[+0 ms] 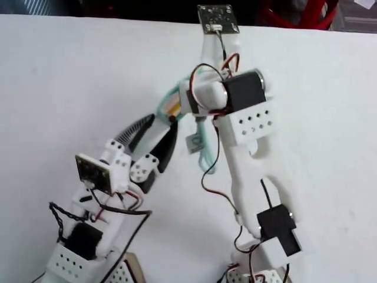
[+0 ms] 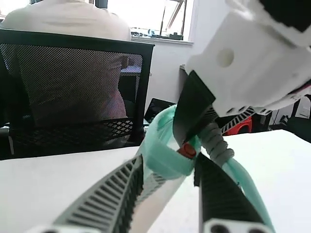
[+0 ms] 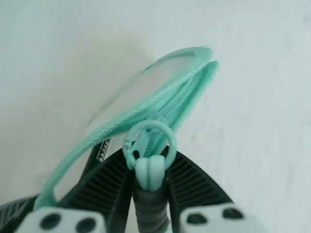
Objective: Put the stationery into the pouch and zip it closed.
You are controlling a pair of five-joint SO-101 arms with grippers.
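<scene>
Evidently the zipping step is in hand: the right claw (image 3: 148, 162) pinches the zipper pull (image 3: 149, 145), the mint pouch (image 3: 167, 94) stretching away just beyond its fingertips, while the left claw (image 2: 170, 162) has its 2 fingers open at the pouch's end, close opposite. Next, I judge, the right must draw the pull along the teeth while the left holds firm.

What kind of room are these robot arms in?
Probably an office or workroom: there's a white table, a black mesh office chair behind it, and a bright window farther back.
</scene>
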